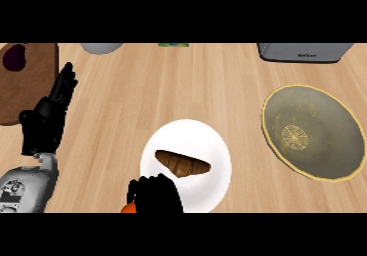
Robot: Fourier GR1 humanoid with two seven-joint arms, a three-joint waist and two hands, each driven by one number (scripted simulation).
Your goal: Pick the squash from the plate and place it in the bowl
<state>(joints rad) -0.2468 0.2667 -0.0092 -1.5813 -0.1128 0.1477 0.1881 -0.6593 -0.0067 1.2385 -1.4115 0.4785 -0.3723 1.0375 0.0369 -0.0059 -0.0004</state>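
The white plate lies on the wooden surface [178,85], and every other place here is given from it. The right hand [158,196] hangs over the plate's near rim, at the lower edge of the view. Its black fingers are curled round the squash [127,208]. Only a small orange bit of the squash shows, at the hand's left side, just off the near-left part of the plate's rim. The rest is hidden under the hand, and whether the squash touches the plate cannot be told. On the plate, just beyond the hand, 1 brown wedge shape [182,164] shows; what it is cannot be told.

The bowl [319,110] is olive, with a gold rim and a gold pattern at its middle. It stands to the right of the plate, apart from it.

The left hand [47,117] rests well to the left of the plate, open, with its fingers straight and pointing away from the robot. Its grey forearm [23,190] comes in left of the plate's near side.

A brown board [31,95] lies far-left of the plate, beyond the left hand, with 1 dark purple thing [15,57] on its far end. Straight beyond the plate, at the far edge of the surface, 1 small green thing [173,44] shows, and to its left 1 pale rounded thing [102,47], both cut off by the view. Far-right of the plate, beyond the bowl, stands a grey box [304,52].
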